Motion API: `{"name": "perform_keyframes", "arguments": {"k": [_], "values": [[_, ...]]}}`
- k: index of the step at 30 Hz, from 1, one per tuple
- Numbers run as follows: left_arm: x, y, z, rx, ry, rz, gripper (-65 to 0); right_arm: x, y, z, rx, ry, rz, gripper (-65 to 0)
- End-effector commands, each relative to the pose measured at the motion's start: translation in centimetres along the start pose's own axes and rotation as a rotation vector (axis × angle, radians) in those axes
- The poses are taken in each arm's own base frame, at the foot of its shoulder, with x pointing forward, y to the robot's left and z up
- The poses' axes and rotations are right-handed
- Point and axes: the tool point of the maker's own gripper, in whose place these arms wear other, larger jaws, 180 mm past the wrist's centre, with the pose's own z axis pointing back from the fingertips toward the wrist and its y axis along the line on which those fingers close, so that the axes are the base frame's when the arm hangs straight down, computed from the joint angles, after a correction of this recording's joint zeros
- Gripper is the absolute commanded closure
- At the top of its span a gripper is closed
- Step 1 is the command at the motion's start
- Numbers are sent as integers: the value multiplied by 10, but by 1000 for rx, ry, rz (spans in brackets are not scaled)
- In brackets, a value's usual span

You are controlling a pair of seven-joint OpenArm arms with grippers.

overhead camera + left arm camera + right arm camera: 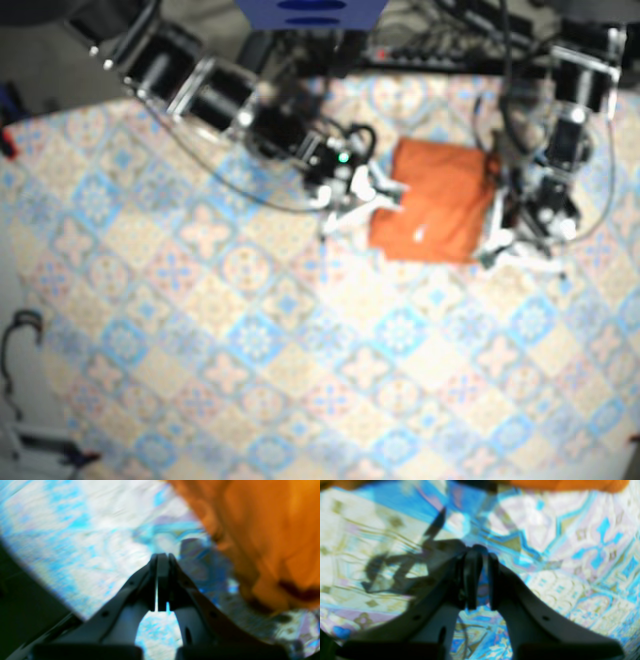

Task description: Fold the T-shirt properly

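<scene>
Orange shirt (432, 200) is lying folded into a compact rectangle on the patterned cloth (250, 340), toward 1 o'clock from the table's centre in the base view. Left gripper (162, 557) is sitting just off the shirt's 4 o'clock corner with fingers pressed together on nothing, the shirt filling the 2 o'clock part of its wrist view. Right gripper (481, 555) is sitting at the shirt's 9 o'clock edge over bare cloth, fingers parted by a narrow gap and gripping nothing; whether it is touching the shirt, cannot tell.
</scene>
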Motion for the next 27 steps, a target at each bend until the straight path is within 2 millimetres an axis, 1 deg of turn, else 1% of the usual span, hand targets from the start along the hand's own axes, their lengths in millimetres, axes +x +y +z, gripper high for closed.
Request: {"name": "perform_keyframes", "arguments": {"k": [1,3,5,7,8,10,12,14,15,17,18,20,22,23,24,27], "values": [[7,21,15,61,-35,-9,0,22,-16,13,-44,-68,-3,-79],[8,27,27,91,-41,-29,0,24,-31,19,-91,-77,-14,-80],[11,31,38,119,-65,-30,0,20,-40,22,-129,-74,-38,-80],[9,36,48,147,-76,-16,0,15,-52,28,-161,-73,-78,-80],[4,37,52,151,-65,-16,0,12,-58,31,-173,-74,-105,-80],[-3,30,55,135,-49,-46,0,6,-64,37,-181,-91,-169,-80],[-9,18,53,104,-36,-62,0,-14,-71,40,-192,-87,-243,-80],[-18,3,52,75,-19,-71,0,-25,-74,48,-205,-103,-301,-80],[-23,-2,53,69,-14,-70,0,-33,-76,53,-217,-106,-340,-80],[-44,-13,59,54,18,-52,0,-60,-76,64,-252,-81,-445,-80],[-59,-20,63,46,40,-38,0,-71,-74,71,-271,-76,-495,-80],[-84,-33,71,28,66,-24,0,-101,-60,78,-281,-40,-560,-80],[-114,-43,79,8,121,-27,0,-127,-38,80,-256,-6,-604,-80],[-129,-50,83,-8,146,-22,0,-144,-26,80,-243,27,-627,-80],[-142,-57,87,-23,165,-16,0,-163,-13,80,-231,68,-643,-80],[-175,-77,101,-77,203,25,0,-208,22,81,-195,176,-688,-80]]}}
